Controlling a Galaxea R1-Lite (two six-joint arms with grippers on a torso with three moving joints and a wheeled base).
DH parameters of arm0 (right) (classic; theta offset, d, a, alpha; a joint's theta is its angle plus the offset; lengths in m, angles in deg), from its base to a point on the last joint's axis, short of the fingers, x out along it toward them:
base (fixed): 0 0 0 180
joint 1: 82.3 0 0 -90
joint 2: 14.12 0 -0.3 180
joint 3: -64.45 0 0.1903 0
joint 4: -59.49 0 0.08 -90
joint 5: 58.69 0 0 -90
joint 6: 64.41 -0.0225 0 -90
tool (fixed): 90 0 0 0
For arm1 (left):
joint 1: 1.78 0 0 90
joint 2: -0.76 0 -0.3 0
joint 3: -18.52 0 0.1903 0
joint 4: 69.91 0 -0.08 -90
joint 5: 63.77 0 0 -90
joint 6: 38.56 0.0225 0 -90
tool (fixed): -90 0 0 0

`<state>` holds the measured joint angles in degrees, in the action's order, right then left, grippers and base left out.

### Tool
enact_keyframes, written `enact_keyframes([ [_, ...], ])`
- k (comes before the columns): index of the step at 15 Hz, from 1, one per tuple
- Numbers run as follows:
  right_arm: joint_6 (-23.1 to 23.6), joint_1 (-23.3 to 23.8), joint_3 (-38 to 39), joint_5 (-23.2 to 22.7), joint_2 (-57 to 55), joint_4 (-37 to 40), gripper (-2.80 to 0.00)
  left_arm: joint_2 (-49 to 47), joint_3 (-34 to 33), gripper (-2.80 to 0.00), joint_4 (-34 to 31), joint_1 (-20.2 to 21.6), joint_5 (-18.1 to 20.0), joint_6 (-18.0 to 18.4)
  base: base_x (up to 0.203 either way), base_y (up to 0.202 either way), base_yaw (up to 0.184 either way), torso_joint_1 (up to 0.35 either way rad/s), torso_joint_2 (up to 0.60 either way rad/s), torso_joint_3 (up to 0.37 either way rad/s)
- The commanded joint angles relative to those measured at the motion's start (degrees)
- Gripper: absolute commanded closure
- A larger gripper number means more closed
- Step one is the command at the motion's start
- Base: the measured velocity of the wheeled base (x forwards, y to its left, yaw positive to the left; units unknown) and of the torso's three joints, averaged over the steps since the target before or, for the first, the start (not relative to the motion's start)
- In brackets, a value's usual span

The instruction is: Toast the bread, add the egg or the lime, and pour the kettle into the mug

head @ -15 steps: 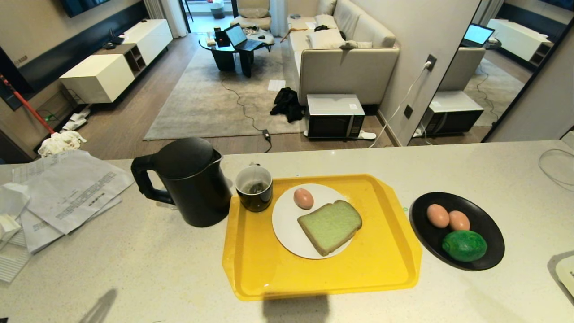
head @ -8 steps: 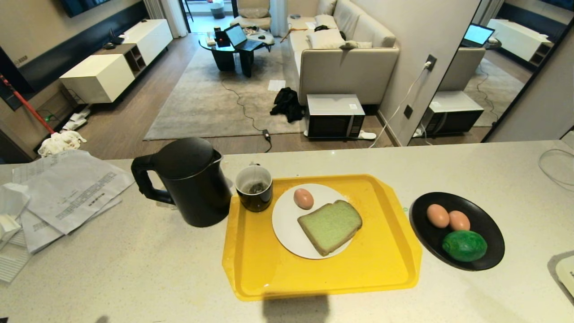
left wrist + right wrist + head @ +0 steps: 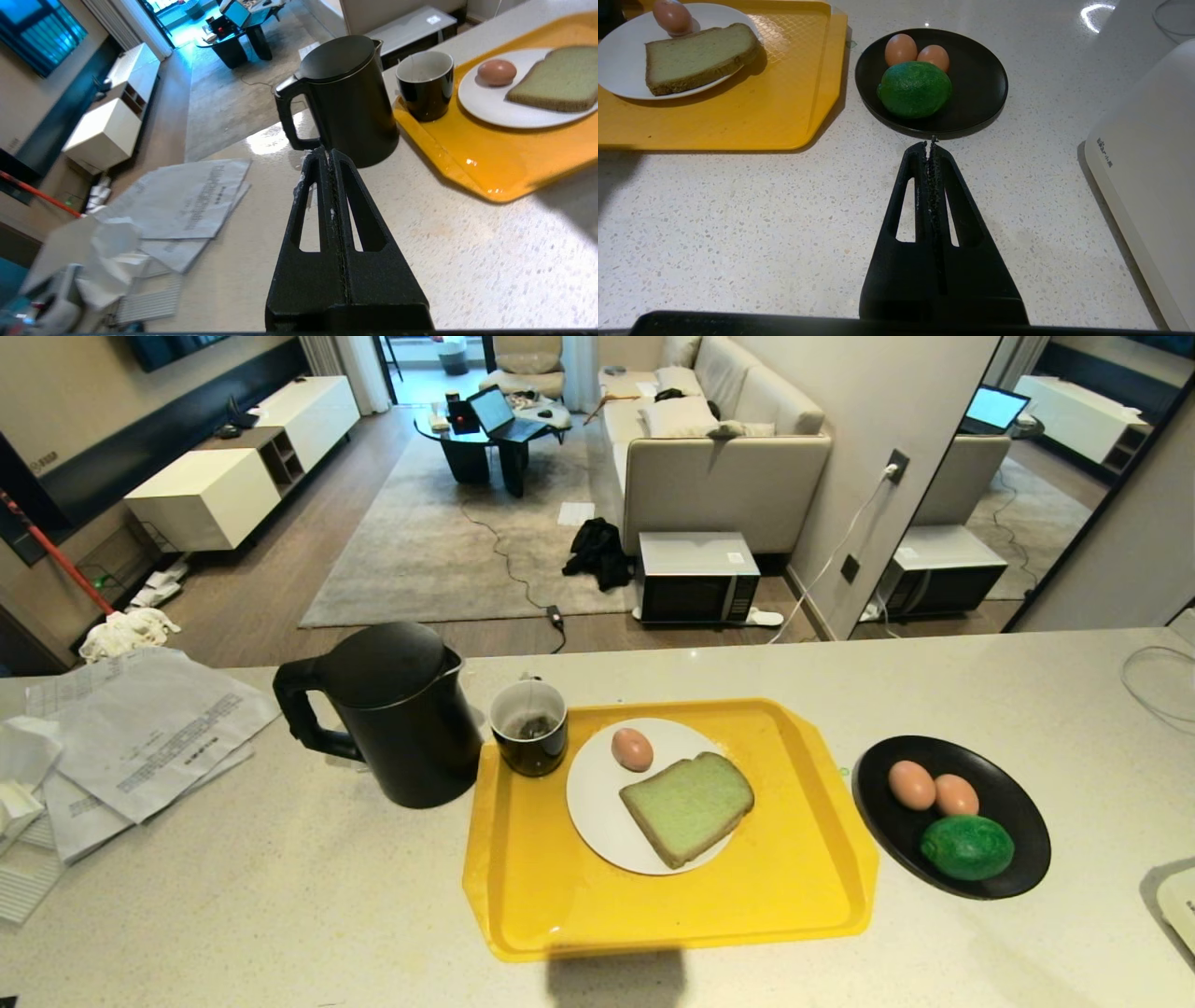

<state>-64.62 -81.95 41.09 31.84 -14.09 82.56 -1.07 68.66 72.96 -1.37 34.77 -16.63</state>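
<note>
The pale green bread (image 3: 687, 806) lies on a white plate (image 3: 590, 803) beside one egg (image 3: 632, 749), on the yellow tray (image 3: 794, 887). The black mug (image 3: 529, 726) stands on the tray's far left corner, something dark inside it. The black kettle (image 3: 397, 709) stands on the counter left of the tray, handle to the left. Two more eggs (image 3: 911, 783) and the lime (image 3: 966, 847) rest in a black dish (image 3: 1013, 807). Neither gripper shows in the head view. My left gripper (image 3: 327, 153) is shut and empty, short of the kettle (image 3: 345, 98). My right gripper (image 3: 929, 142) is shut and empty, near the dish (image 3: 980, 79).
Loose printed papers (image 3: 140, 728) lie on the counter's left end. A white appliance (image 3: 1153, 186) stands at the right edge, with a thin cable (image 3: 1153, 686) behind it. Beyond the counter's far edge lies a living room with a microwave (image 3: 695, 577) on the floor.
The left arm's shadow at the counter's near left has slid out of the head view. Kettle, mug, tray and dishes have not moved.
</note>
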Motion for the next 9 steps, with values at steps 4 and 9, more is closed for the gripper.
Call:
enact_keyframes([
  [4, -0.1, 0.0, 0.0, 0.0, 0.0, -0.1, 0.0, 1.9, -18.2, 0.0, 9.1, 0.0, -1.8, -7.6, 0.0, 0.0, 0.0, 0.0, 0.0, 0.0],
  [9, -0.1, 0.0, 0.0, 0.0, 0.0, -0.1, 0.0, 1.9, -24.3, 0.0, 11.7, 0.0, -7.4, -9.9, 0.0, 0.0, 0.0, 0.0, 0.0, 0.0],
])
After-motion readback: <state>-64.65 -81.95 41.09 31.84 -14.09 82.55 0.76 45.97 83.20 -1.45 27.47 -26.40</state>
